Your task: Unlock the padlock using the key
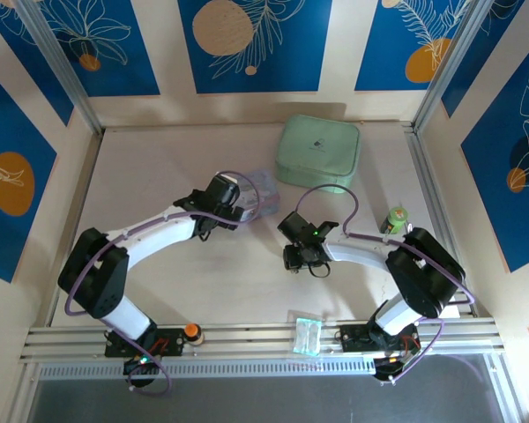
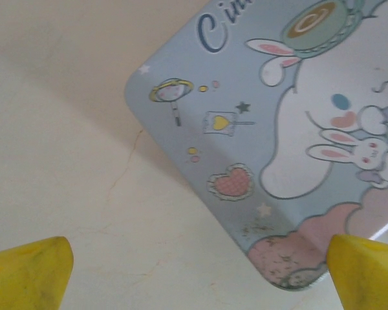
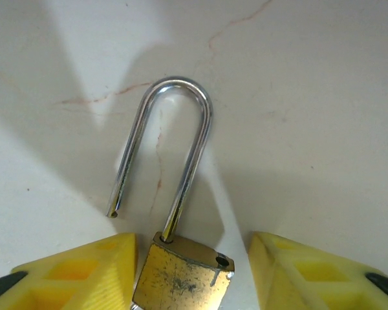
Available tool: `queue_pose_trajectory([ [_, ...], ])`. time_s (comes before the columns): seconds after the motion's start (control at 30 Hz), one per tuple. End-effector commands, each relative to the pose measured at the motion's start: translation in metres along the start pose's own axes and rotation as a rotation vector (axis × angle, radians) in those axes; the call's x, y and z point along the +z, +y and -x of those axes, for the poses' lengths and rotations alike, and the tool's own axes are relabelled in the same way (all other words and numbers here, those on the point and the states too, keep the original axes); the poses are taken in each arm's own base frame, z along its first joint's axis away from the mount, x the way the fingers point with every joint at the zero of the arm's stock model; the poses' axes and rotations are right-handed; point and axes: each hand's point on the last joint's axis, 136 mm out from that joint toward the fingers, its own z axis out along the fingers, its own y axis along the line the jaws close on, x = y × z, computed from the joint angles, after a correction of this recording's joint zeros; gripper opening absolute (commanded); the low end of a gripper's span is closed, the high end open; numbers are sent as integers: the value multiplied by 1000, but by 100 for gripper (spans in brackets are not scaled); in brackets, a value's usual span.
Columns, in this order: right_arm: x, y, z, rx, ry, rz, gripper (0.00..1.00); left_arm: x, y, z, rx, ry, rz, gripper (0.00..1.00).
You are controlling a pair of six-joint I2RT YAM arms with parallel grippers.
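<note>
Top external view: pale blue rectangular cartoon tin (image 1: 263, 189) on the cream table (image 1: 159, 159). The left gripper (image 1: 225, 198) lies just left of the tin. The right gripper (image 1: 295, 256) is right of the tin and nearer the arm bases. A mint-green soft zip pouch (image 1: 317, 154) sits beyond the tin to its right. Left wrist view: two rounded corners of the tin (image 2: 271, 129), lid printed with a white long-eared cartoon figure, a small rabbit, hearts and stars. Dark blue script starts with a "C" and is cut off at the frame edge. The left gripper (image 2: 197, 274) stands over the tin's corner, jaws fully spread and grasping nothing. Right wrist view: small brass-gold padlock (image 3: 181, 274), body scratched, face marking unreadable, with a thin bright silver shackle (image 3: 181, 116) sprung out, one leg seated in the body and the other hanging free. The long axis runs away from the gripper, shackle bow leading. The padlock lies on the table between the yellow fingers (image 3: 84, 271) of the right gripper (image 3: 193, 242), whose jaws are parted, leaving a gap at the body's right side.
</note>
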Motion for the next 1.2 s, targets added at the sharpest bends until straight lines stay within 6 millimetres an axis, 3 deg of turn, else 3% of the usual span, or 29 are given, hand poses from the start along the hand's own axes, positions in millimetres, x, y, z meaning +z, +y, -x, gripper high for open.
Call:
queue_pose_trajectory([
  [0.0,-3,-14,-23,-8,91,-34,55,2,17,-6,-19,16,45,100],
  [0.23,-28,3,6,-7,-17,46,66,-28,30,23,-109,-102,-6,100],
  [0.43,-70,-3,57,-8,-232,88,80,-56,75,46,-209,-256,75,99],
  [0.47,-79,-10,70,-4,-288,87,100,-60,88,45,-227,-279,113,99],
  [0.57,-98,-38,104,0,-427,100,99,-61,119,38,-253,-326,180,100],
  [0.67,-112,-72,135,34,-533,86,99,-48,136,25,-212,-413,229,100],
  [0.77,-114,-106,157,48,-621,73,100,-32,158,2,-277,-392,259,100],
  [0.9,-109,-143,170,16,-732,-7,100,-20,166,-13,-240,-396,297,100],
  [1.03,-92,-186,173,91,-797,-21,99,0,174,-31,-312,-381,261,100],
  [1.17,-68,-196,177,104,-795,1,99,18,180,-38,-359,-464,224,100],
])
